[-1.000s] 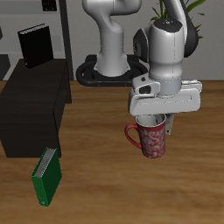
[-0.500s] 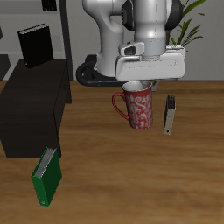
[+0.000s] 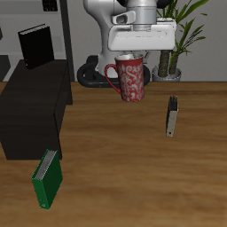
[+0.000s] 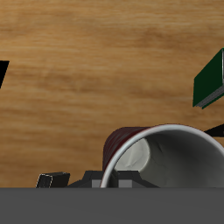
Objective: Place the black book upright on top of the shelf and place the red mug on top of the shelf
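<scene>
My gripper [image 3: 135,55] is shut on the rim of the red mug [image 3: 130,79] and holds it well above the table, hanging with its handle toward the shelf [image 3: 35,106]. The shelf is a low black cabinet on the table. The black book [image 3: 35,44] stands upright on the shelf's top, at its far end. In the wrist view the mug's grey-white inside and rim [image 4: 162,157] fill the lower right of the frame close to the camera, with a dark corner of the shelf [image 4: 3,74] at the edge.
A green book [image 3: 46,177] stands on the table in front of the shelf; it also shows in the wrist view [image 4: 210,79]. A thin grey book [image 3: 172,115] stands on the table. A potted plant [image 3: 182,35] and the robot's base [image 3: 111,66] are at the back.
The gripper has lifted the red mug from the table and carried it up, back and toward the shelf. The books have not moved.
</scene>
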Controlling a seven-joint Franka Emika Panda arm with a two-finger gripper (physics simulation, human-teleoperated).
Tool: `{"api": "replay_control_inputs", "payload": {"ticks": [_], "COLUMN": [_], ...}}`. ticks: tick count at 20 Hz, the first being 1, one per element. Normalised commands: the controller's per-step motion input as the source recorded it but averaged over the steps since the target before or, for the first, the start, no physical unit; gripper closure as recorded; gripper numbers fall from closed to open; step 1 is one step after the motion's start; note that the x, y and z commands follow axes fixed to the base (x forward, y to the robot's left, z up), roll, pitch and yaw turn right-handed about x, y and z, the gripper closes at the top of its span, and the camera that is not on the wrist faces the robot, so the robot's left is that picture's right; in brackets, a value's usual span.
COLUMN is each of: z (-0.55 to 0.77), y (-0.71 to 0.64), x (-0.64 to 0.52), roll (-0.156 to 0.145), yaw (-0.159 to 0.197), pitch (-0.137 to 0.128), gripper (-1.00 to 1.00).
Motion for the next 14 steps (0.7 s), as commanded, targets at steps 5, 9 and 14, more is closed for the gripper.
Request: {"api": "replay_control_inputs", "payload": {"ticks": [5,9,14], "z": [0.3,0.34,0.21], "y": [-0.14,-0.25,-0.28], "x": [-0.55,-0.11,0.1], "roll": [0.006,-0.015,-0.018], "yaw": [0.001,-0.033,-0.003], "pitch": [-0.075,-0.011,0.042], "gripper": [1.0,1.0,1.0]}}
